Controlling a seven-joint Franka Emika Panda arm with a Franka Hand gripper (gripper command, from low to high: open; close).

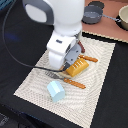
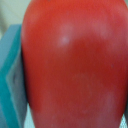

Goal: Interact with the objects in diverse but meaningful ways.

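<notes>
A dark table point(image 1: 15, 55) carries a pale woven placemat point(image 1: 100, 75) laid at a slant. On the mat lie a yellow ridged block point(image 1: 77, 66) near its middle, a wooden-handled fork point(image 1: 65, 80) just beside it, and a pale blue cup point(image 1: 56, 91) on its side toward the mat's near edge. At the table's far corner, grey pots point(image 1: 93, 15) sit on a tan board point(image 1: 107, 31).

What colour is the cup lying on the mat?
Pale blue; the cup shows best in the exterior view.
</notes>
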